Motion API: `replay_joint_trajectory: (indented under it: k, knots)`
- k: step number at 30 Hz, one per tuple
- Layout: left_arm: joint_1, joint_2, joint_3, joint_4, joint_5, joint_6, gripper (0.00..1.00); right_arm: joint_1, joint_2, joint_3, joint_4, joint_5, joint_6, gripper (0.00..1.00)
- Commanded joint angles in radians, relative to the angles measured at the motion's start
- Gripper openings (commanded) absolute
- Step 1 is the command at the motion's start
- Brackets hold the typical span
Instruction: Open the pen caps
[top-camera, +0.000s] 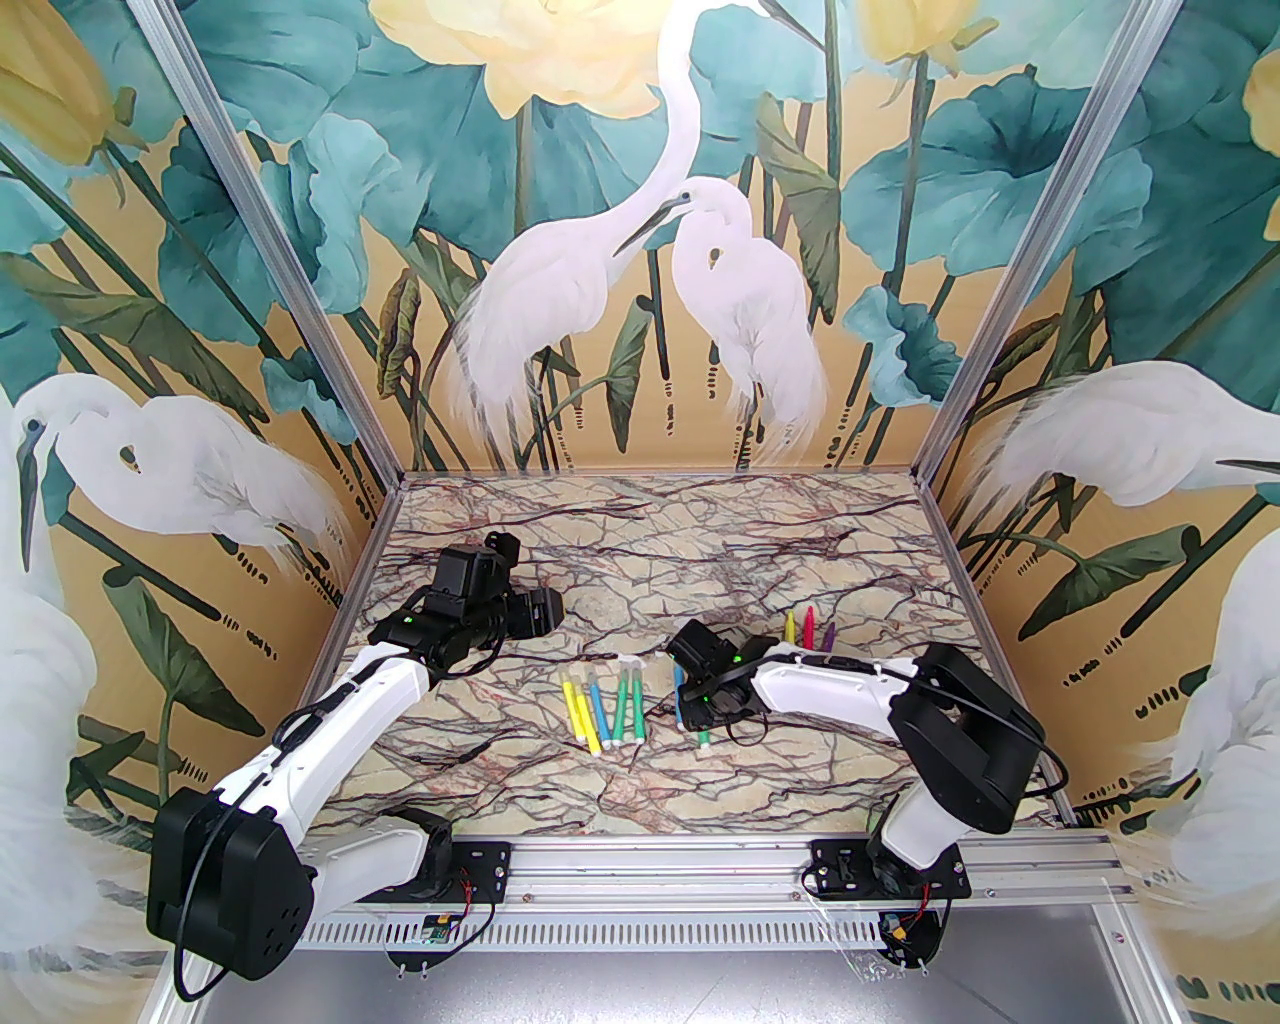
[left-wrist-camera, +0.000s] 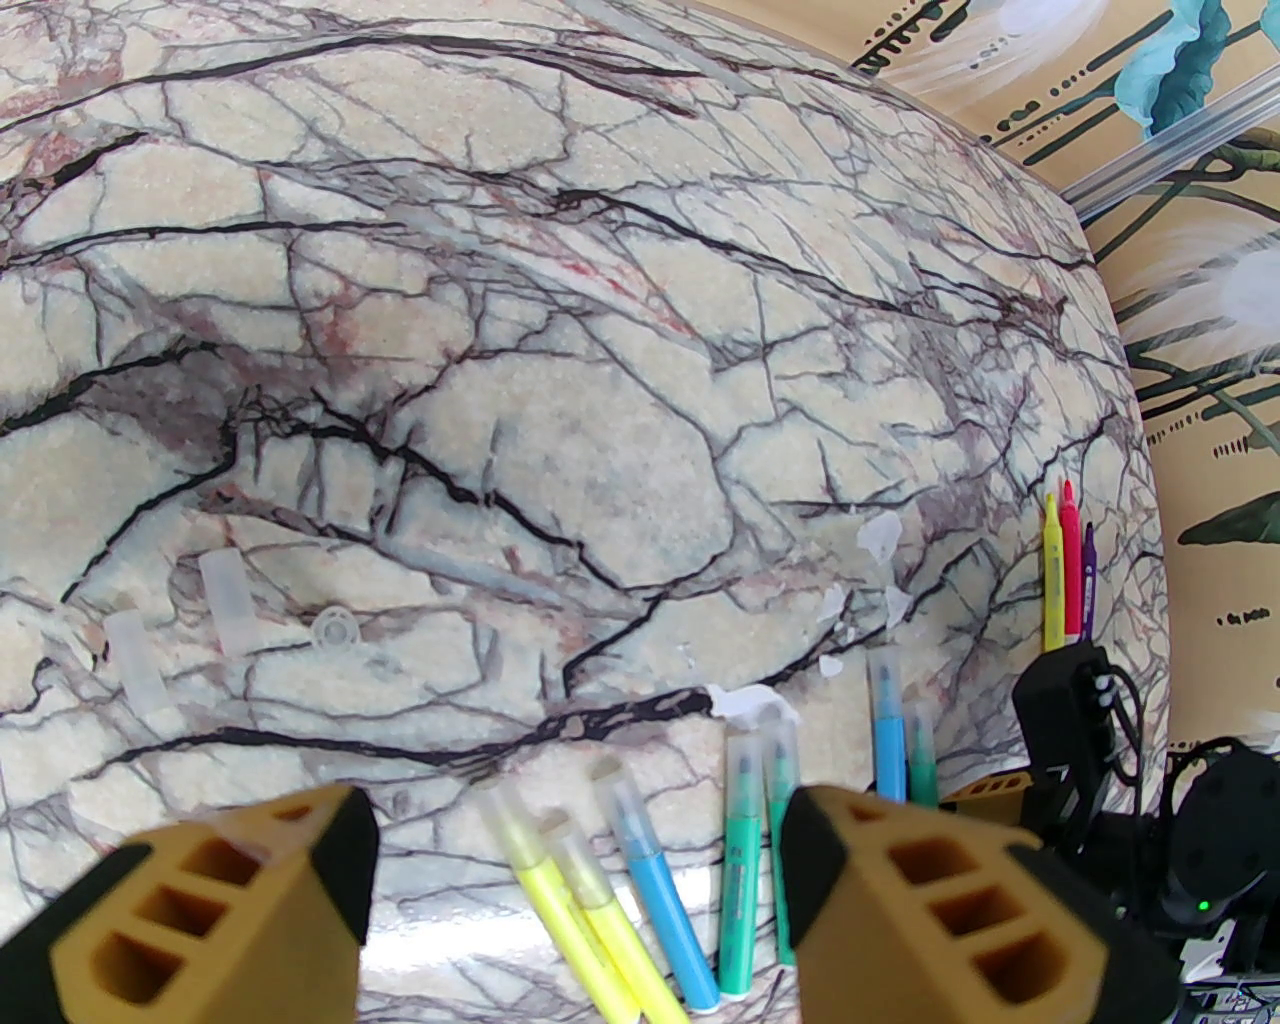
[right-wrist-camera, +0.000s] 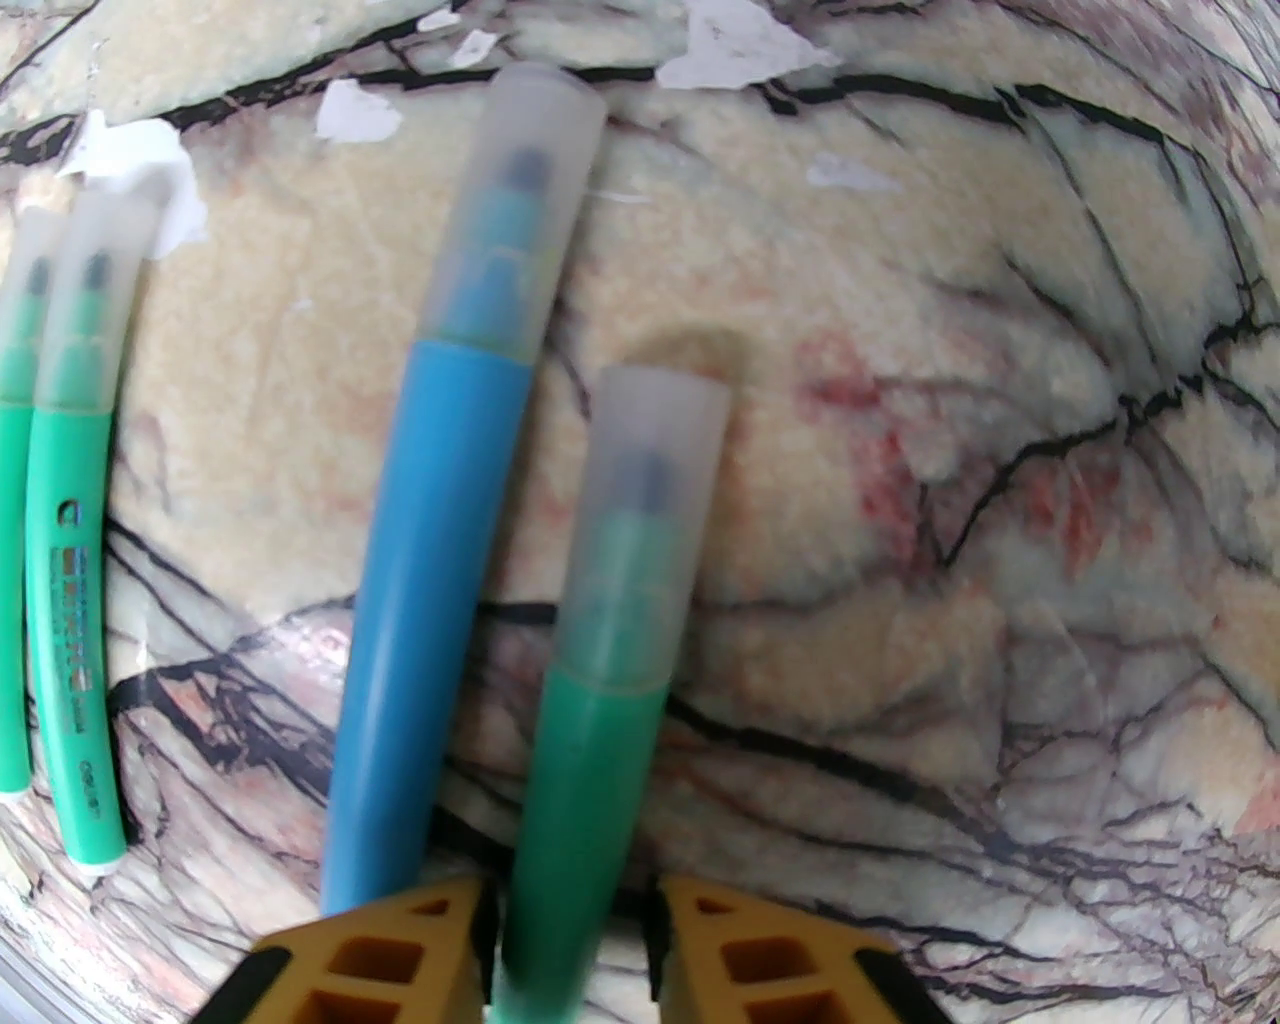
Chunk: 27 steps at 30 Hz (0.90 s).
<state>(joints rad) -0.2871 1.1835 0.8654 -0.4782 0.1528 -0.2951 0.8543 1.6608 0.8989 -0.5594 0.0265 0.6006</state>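
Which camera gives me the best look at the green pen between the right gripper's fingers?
Right wrist: the green pen lies large and centred, clear cap on, its body running between the fingers of the right gripper. Top external shows just its tail end below the gripper; left wrist shows its capped tip, small.

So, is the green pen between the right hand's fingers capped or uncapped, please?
Capped: a clear cap covers the tip of the green pen.
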Motion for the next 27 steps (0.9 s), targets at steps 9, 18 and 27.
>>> replay_joint_trajectory:
  k: [9, 18, 27]
  knots:
    - [0.006, -0.031, 0.001, -0.005, 0.011, -0.006, 0.71, 0.038, 0.117, 0.077, -0.094, 0.127, 0.001, 0.29]
    - [0.007, -0.028, -0.009, 0.007, 0.006, -0.016, 0.72, 0.044, 0.151, 0.091, -0.109, 0.165, 0.001, 0.21]
    - [0.006, -0.018, -0.008, 0.016, 0.028, -0.022, 0.72, 0.043, 0.139, 0.091, -0.112, 0.191, -0.006, 0.17]
